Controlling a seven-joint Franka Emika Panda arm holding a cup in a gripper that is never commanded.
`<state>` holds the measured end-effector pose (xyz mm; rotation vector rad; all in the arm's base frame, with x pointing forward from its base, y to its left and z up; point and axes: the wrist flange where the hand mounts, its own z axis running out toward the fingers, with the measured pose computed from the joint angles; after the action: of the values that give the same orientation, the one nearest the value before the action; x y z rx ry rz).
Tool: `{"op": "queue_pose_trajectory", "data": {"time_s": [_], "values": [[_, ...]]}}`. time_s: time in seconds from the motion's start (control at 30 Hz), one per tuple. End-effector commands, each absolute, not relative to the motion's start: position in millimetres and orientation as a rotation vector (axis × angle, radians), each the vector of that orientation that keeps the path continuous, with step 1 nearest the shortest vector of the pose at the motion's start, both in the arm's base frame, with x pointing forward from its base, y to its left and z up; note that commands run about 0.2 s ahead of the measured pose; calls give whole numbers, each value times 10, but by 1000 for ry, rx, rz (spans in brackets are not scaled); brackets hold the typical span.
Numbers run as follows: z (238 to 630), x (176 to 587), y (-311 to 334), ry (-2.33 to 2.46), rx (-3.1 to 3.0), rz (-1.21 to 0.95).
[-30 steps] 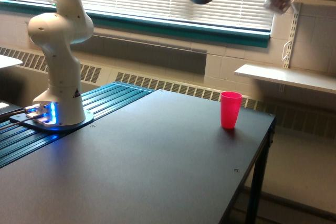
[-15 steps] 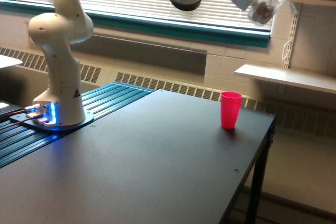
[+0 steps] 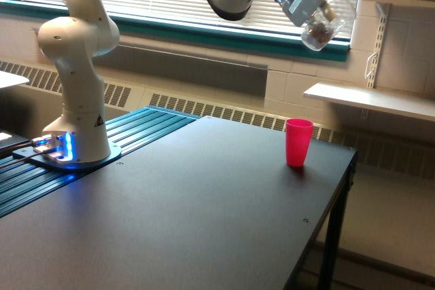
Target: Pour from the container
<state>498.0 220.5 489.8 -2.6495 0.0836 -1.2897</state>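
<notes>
While gripped, container tilted aloft.

Small clear container with dark brownish bits inside, tilted, high above the table.

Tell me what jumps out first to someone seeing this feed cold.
The small clear cup with dark bits inside, held tilted in the robot's hand high at the exterior view's upper right, in front of the window blinds. Below it, the bright pink opaque cup stands upright near the far right corner of the black table.
</notes>
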Motion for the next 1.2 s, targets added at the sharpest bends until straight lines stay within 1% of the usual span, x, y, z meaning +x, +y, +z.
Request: {"op": "queue_pose_trajectory", "data": {"time_s": [0.03, 0.2, 0.43, 0.63, 0.97, 1.2], "values": [[4804, 4817, 2339, 153, -2652, -1248], [4596, 4730, 2372, 220, -2679, -1176], [4383, 4677, 2297, 276, -2747, -1149], [4235, 4659, 2247, 420, -2756, -1076], [4022, 4575, 2357, 555, -2772, -988], [3852, 4491, 2539, 519, -2805, -973]]}}
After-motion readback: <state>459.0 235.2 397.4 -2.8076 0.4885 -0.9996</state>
